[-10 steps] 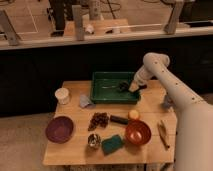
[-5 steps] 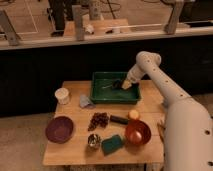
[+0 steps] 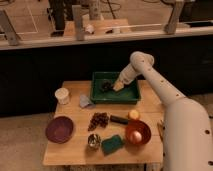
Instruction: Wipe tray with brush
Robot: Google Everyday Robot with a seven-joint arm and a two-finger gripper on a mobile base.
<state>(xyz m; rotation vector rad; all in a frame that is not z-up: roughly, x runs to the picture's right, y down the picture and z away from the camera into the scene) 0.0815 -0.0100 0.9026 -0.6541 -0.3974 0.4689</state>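
Setting: dim room, long pale counter across the back, dark panel below it.
Table [image 3: 75, 150]: light wood, seen from above and in front.
Tray [image 3: 131, 95]: dark green, raised sides, at the table's far edge, right of centre.
Arm: white, entering from the lower right, bent at an elbow above the tray, reaching down into it.
Gripper [image 3: 116, 87]: low inside the tray, near its middle, fingers nearly shut.
Brush [image 3: 107, 86]: small dark shape inside the tray, just left of the gripper; whether actually gripped cannot be told.
White cup [image 3: 62, 95]: left of the tray.
Grey-blue cloth [image 3: 86, 102]: between cup and tray.
Purple bowl [image 3: 59, 129]: near left.
Grapes [image 3: 98, 120]: dark cluster, table centre.
Orange bowl [image 3: 137, 133]: near right.
Green sponge [image 3: 113, 144]: flat, just left of the orange bowl.
Metal cup [image 3: 94, 141]: beside the sponge.
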